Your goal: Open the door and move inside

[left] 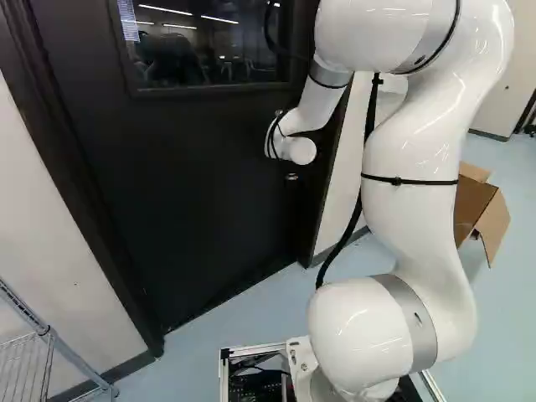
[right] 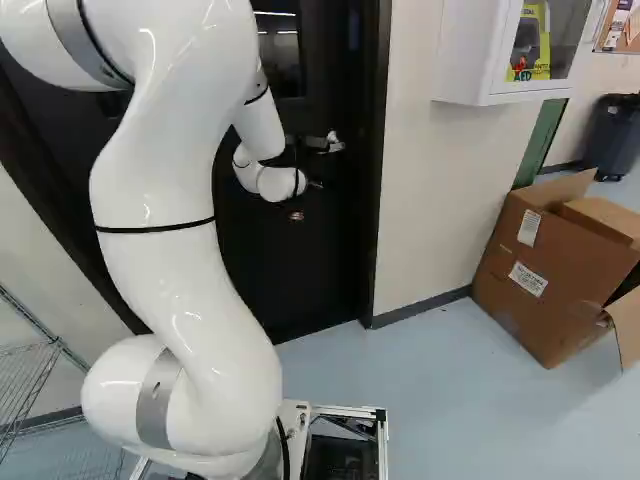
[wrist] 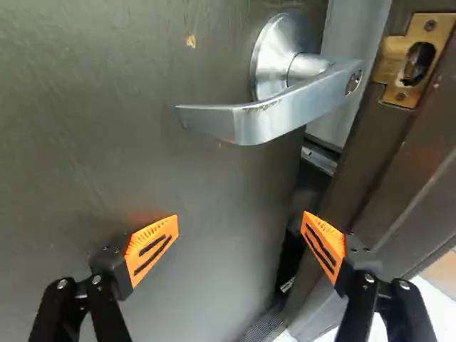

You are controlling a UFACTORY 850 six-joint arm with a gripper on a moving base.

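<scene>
The dark door point(left: 193, 184) with a window stands ahead of the arm; the wrist view shows it ajar, a narrow gap beside its edge. In the right base view my gripper point(right: 316, 184) is mostly hidden at the arm's end, just below the silver lever handle point(right: 335, 143). Seen from the wrist, the gripper point(wrist: 240, 239) is open and empty, short of the handle point(wrist: 274, 114). One finger is over the door's face, the other before the gap and the door frame point(wrist: 377, 157). A brass strike plate point(wrist: 413, 60) shows in the frame.
An open cardboard box point(right: 550, 280) sits on the floor to the door's right, near the wall. Above it hangs a white wall cabinet point(right: 490, 60). A wire rack point(left: 29, 360) stands close at the left, and a dark bin point(right: 612, 135) is farther back.
</scene>
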